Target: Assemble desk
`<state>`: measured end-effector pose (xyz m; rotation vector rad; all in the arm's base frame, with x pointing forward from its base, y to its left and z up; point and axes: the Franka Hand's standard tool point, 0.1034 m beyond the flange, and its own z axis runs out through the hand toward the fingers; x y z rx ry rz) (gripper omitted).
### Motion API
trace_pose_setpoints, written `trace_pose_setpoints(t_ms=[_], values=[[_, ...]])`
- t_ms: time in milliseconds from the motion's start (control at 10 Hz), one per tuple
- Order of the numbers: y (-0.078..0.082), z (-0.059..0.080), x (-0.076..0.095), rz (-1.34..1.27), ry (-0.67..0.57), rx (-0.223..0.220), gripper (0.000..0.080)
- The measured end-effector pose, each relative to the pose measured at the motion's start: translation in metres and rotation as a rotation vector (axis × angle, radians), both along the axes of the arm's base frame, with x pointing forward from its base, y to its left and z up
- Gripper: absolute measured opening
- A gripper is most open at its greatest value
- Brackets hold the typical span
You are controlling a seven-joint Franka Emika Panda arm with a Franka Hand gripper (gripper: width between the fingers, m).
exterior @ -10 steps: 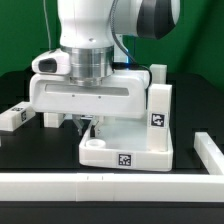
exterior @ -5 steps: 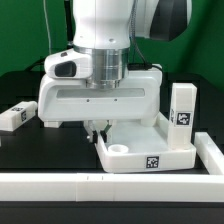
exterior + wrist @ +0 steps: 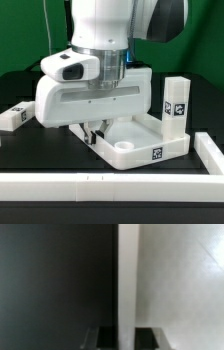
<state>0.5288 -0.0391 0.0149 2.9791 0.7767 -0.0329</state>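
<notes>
The hand point(image 3: 92, 128) is shut on the rim of the desk top point(image 3: 130, 152). In the wrist view the thin white wall of that rim runs straight between the two dark fingers point(image 3: 105, 337), one pressed to each side of it. The black tabletop point(image 3: 50, 280) lies on the outer side and the pale floor of the desk top point(image 3: 182, 280) on the inner side. In the exterior view the broad white body of the hand hangs over the end of the desk top that faces the exterior view's left, hiding much of that end. The desk top sits toward the near edge of the tabletop point(image 3: 30, 150), in the exterior view's right half. It is turned at an angle to the long white rail point(image 3: 60, 186) along that edge, with one corner pointing toward the rail. It lies flat on the tabletop. Near that corner a round socket point(image 3: 122, 146) shows in the rim, and a black-and-white tag point(image 3: 158, 153) sits on the side wall just beside it. An upright leg point(image 3: 175, 104), also tagged, stands at the desk top's far corner on the exterior view's right. A loose leg point(image 3: 12, 116) lies on the tabletop near its edge at the exterior view's left, well apart from the desk top.
</notes>
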Motion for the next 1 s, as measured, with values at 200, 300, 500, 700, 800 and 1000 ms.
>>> trace_pose_setpoints(t_ms=[200,300,500,700,800,1000], values=[[0.004,0.002,0.011,0.172,0.009,-0.010,0.0066],[0.002,0.003,0.013,0.241,0.003,-0.016,0.0066],[-0.003,0.003,0.011,0.341,-0.001,-0.032,0.0066],[-0.003,0.003,0.012,0.454,0.010,-0.048,0.0066],[0.007,0.004,0.016,0.536,0.016,-0.057,0.0066],[0.023,0.005,0.029,0.652,0.026,-0.067,0.0066]])
